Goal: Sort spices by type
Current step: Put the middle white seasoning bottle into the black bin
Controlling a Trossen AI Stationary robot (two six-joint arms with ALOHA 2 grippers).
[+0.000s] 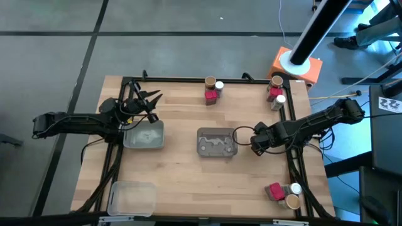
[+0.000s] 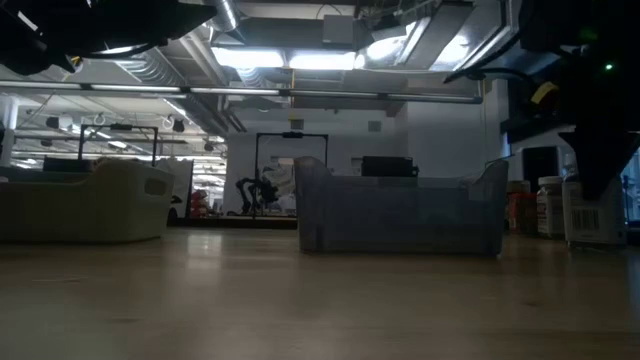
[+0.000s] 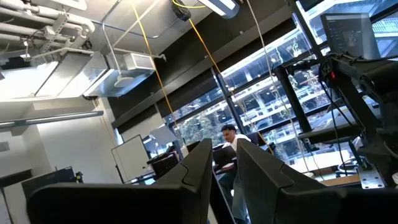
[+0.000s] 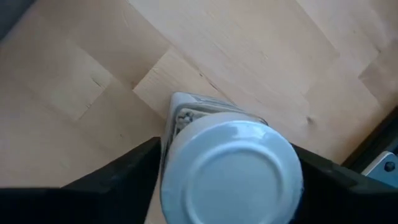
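You see three clear trays: the middle tray (image 1: 217, 142), one (image 1: 145, 135) to its left, and one (image 1: 131, 198) at the near left table corner. The high view shows nine spices in three clusters, each with one tan-lidded jar, one white-lidded jar and one red packet. Beyond the middle tray, at the far edge, stand tan-lidded jar (image 1: 210, 81), white-lidded jar (image 1: 219, 86) and red packet (image 1: 211, 95). Beyond it and to its right, at the far right corner, stand a second tan-lidded jar (image 1: 276, 80), a second red packet (image 1: 274, 91) and a second white-lidded jar (image 1: 281, 100). Nearer than the tray and to its right lie a third red packet (image 1: 274, 191), a third white-lidded jar (image 1: 295, 188) and a third tan-lidded jar (image 1: 293, 201). The right gripper (image 1: 256, 141) sits just right of the middle tray, and the high view hides what is under it. Your right wrist view alone shows a further white-lidded container, the held jar (image 4: 230, 168), between the fingers (image 4: 124, 174), which stand wide apart and lie against its two sides. The low view shows this jar (image 2: 592, 222) upright on the wood, right of the tray. The left gripper (image 1: 147, 103) hangs beyond the left-hand tray. Its wrist view looks up into the room, where a person (image 3: 227, 140) sits, and shows its fingers (image 3: 193, 171) nearly closed on nothing.
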